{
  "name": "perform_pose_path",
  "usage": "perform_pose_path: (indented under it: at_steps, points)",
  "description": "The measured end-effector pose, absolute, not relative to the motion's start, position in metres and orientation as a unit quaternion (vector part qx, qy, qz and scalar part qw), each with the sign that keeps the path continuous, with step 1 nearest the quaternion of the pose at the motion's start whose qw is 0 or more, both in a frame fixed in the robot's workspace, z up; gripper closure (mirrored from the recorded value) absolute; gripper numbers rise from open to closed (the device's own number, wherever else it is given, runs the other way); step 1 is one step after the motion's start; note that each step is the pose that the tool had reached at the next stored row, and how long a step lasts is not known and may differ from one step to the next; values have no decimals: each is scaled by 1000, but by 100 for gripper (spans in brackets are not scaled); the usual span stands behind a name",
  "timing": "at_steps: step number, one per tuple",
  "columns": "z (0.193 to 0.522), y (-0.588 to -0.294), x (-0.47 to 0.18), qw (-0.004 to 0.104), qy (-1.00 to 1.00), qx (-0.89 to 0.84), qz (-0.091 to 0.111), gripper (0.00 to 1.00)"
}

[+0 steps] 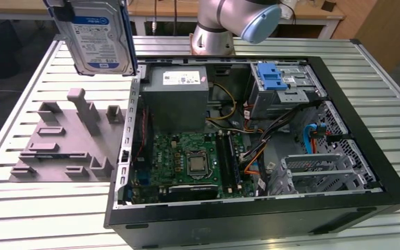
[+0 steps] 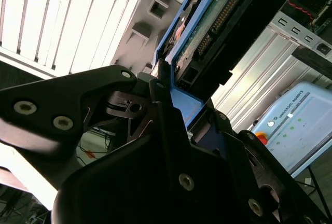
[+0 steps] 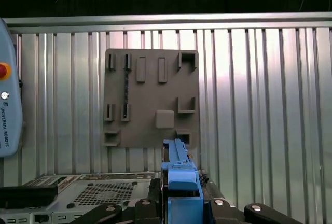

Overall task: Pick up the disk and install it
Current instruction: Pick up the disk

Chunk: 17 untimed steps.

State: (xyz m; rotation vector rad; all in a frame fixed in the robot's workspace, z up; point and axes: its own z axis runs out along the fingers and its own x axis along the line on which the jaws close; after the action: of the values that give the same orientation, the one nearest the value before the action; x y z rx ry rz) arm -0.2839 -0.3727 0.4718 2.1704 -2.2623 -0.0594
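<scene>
The disk [image 1: 97, 39] hangs in the air above the slatted metal counter [image 1: 47, 208], standing nearly on end with its white-and-blue label facing the exterior view. It sits toward the exterior view's left of the open computer case [image 1: 255, 224], near the case's far corner and touching nothing below it.

In the second wrist view, the black end effector [image 2: 182, 107] is closed on the disk [image 2: 218, 16]. Its jaws appear to press the blue plastic frame at one short end, and the green circuit side of the disk is turned to that camera. The first wrist view looks down past the end effector [image 3: 180, 203] and the blue edge of the disk [image 3: 179, 169] to a grey moulded holder [image 3: 150, 94] lying flat on the counter [image 3: 249, 105].

In the exterior view, the holder [image 1: 61, 140] lies just beside the case, on the exterior view's left. Inside the case are a grey metal box with a white sticker [image 1: 179, 99], a green circuit board [image 1: 189, 159] and a small blue latch [image 1: 273, 77] on top of a metal bay. The arm [image 1: 235, 21] rises from the counter's far edge behind the case. A pale control unit with a red button [image 3: 8, 110] stands at the counter's side.
</scene>
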Motion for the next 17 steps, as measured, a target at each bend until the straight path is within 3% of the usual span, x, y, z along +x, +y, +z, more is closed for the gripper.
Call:
perform_pose_path:
  at_steps: [17]
  points:
    - [471, -382, -253, 3, -721, 692, -19, 63]
